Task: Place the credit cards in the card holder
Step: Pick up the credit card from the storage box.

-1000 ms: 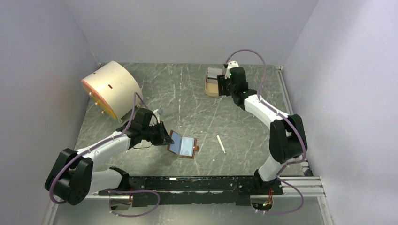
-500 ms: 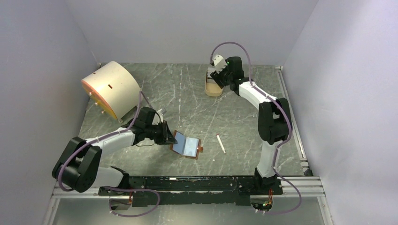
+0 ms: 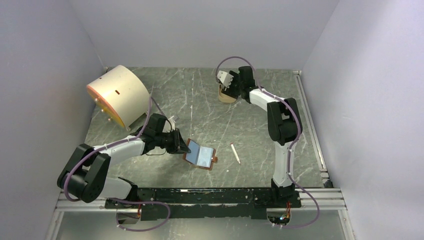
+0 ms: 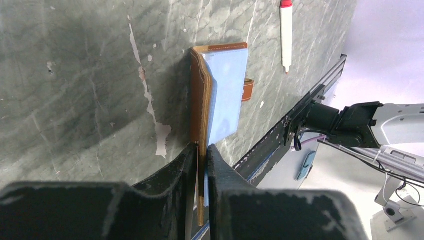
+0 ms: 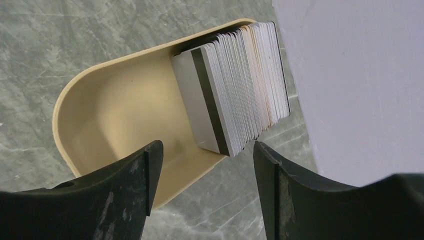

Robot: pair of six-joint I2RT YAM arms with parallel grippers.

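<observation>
No cards (image 5: 240, 80) are sitting in the wallet (image 3: 200, 155) yet. The left gripper (image 4: 201, 147) is pinching its cover at 6 o'clock; the right gripper (image 5: 206, 145) is hovering open over them in the tray (image 5: 110, 110) at 1 o'clock.

The worktop (image 4: 75, 75) looks like dark green-grey veined stone, matt, with pale scratches and chipped white patches. The card holder (image 4: 199, 85) has a smooth brown leather cover and a flat light blue lining. The credit cards (image 5: 240, 85) look like thin smooth plastic, white to pale grey. The tray (image 5: 125, 110) is tan, smooth and matt. The fingers (image 4: 172, 172) of the left hand (image 4: 201, 148) and the right hand (image 5: 207, 146) are black, matt and grainy, scuffed pale at the edges. The pen (image 4: 286, 35) is smooth white plastic.
</observation>
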